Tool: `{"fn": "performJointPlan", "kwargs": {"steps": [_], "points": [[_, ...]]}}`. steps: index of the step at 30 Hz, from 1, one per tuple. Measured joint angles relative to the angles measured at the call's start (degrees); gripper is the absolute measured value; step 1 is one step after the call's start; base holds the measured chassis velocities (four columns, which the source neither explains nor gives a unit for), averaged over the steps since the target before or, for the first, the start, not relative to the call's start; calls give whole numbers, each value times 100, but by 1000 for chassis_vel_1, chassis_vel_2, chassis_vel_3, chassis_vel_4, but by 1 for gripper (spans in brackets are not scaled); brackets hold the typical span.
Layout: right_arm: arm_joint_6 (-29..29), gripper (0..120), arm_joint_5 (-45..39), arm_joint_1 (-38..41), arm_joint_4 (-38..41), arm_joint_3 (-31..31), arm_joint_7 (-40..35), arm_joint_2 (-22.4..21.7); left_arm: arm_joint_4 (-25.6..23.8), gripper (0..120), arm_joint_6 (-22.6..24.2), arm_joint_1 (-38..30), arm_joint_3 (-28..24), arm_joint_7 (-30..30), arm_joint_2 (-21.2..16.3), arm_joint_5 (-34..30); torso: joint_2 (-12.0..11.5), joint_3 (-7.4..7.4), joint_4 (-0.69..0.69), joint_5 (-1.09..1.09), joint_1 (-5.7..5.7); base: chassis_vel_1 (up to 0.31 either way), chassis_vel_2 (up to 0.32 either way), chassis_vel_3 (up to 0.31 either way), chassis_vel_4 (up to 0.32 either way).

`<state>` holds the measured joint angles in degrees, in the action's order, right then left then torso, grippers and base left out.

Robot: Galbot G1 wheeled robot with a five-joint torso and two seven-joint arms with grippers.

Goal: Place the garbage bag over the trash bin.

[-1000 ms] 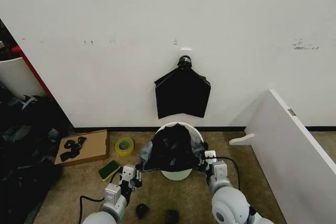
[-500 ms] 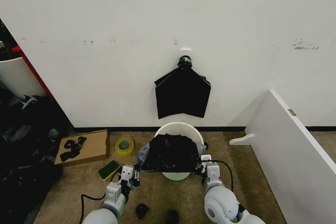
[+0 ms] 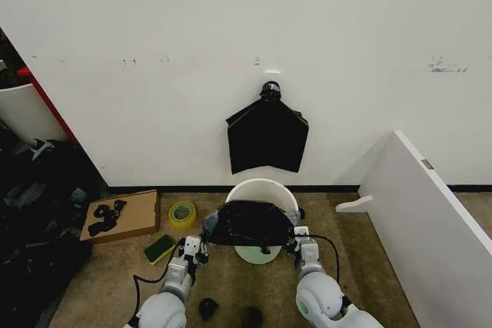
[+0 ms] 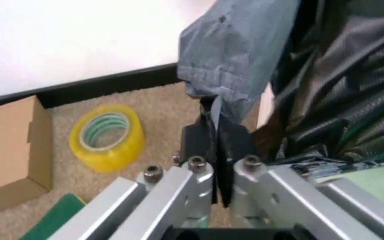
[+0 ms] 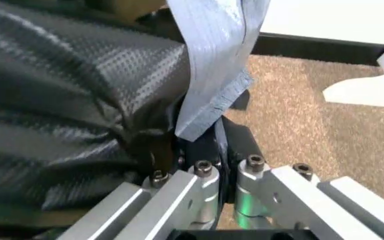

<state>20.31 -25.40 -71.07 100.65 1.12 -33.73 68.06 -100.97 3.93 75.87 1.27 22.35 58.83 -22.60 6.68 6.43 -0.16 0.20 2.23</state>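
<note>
The garbage bag (image 3: pixel 247 224) is held stretched across the near half of the trash bin (image 3: pixel 261 187), which stands on the carpeted floor by the wall. Its left edge is pinched in the left hand (image 3: pixel 194 248), its right edge in the right hand (image 3: pixel 301 245), both pressed together on the plastic. The far rim is seen uncovered, so the job is judged partly done: the bag is yet to be drawn over the whole mouth. A roll of yellow tape (image 3: pixel 182 213) lies nearby.

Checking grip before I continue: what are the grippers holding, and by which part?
Both hold the garbage bag by its edge: left gripper pinching one side, right gripper the opposite side, stretched before the trash bin.
</note>
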Motion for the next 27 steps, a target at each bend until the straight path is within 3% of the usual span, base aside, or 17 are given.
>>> {"fn": "performJointPlan", "kwargs": {"steps": [7,12,14,19,22,27], "points": [[-126,21,26,-253,360,8,129,-183,-409,24,53,311,258,5,-171,-80,0,-1,0,0,0,0,0,0,0],[-356,46,21,-558,775,-132,262,-334,-950,47,-16,690,457,1,-388,-326,0,-1,0,0,0,0,0,0,0],[-369,48,20,-591,817,-149,272,-344,-1001,49,-32,731,464,0,-404,-347,0,-1,1,0,0,0,0,0,0],[-545,71,112,-958,1186,-338,408,-428,-1409,72,-203,1095,511,-15,-509,-492,0,-1,0,0,0,0,0,0,0],[-595,78,125,-1044,1256,-406,420,-431,-1491,79,-296,1185,540,-17,-519,-553,0,-1,0,0,0,0,0,0,0],[-665,98,189,-1120,1246,-524,440,-396,-1587,98,-508,1421,1051,-37,-515,-1176,0,-1,1,0,0,0,0,0,0]]}}
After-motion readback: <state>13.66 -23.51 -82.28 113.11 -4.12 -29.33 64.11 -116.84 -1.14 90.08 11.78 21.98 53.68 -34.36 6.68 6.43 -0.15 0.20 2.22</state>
